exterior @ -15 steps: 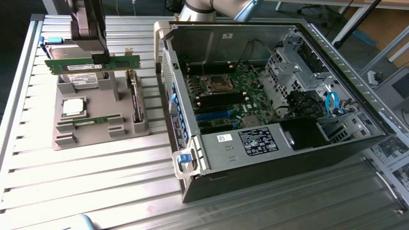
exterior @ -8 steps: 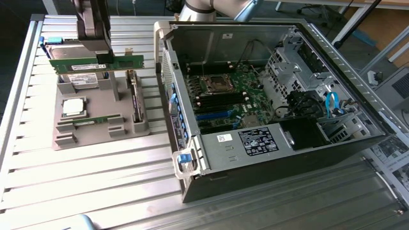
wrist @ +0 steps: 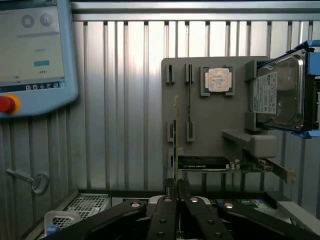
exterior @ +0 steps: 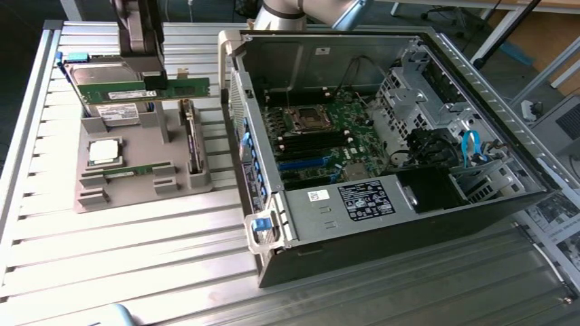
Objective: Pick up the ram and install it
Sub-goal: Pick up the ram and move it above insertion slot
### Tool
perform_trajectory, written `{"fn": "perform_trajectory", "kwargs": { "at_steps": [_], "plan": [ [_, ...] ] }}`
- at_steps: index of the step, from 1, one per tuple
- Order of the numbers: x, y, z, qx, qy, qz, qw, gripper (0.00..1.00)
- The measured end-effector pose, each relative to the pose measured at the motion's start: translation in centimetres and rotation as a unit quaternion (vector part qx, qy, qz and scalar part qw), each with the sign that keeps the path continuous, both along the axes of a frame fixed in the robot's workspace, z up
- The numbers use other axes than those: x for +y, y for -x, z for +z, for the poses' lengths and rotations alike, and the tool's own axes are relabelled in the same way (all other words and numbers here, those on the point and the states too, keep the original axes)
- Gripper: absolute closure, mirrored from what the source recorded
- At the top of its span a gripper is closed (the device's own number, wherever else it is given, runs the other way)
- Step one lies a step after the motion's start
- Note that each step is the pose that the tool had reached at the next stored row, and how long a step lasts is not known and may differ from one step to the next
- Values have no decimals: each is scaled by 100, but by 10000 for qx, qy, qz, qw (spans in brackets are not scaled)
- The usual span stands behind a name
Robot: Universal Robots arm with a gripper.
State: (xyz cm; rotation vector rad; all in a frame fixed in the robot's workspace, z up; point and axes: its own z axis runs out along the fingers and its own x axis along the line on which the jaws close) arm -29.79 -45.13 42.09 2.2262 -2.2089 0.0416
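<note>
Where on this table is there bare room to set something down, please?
The widest bare patch of the slatted table lies at the exterior view's lower left, bordered by the parts tray and the computer case. The strip between tray and case is narrow. The tray is crowded, with the gripper holding the ram above it.

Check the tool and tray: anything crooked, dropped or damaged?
Nothing stands out. The ram sits straight in the shut tool above the grey tray; the processor and a second stick rest in their slots.
</note>
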Motion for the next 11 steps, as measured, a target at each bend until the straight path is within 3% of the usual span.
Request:
{"fn": "perform_trajectory", "kwargs": {
  "at_steps": [11],
  "plan": [
    [0, -101, 0, 0, 3, 0, 10000, 88]
  ]
}}
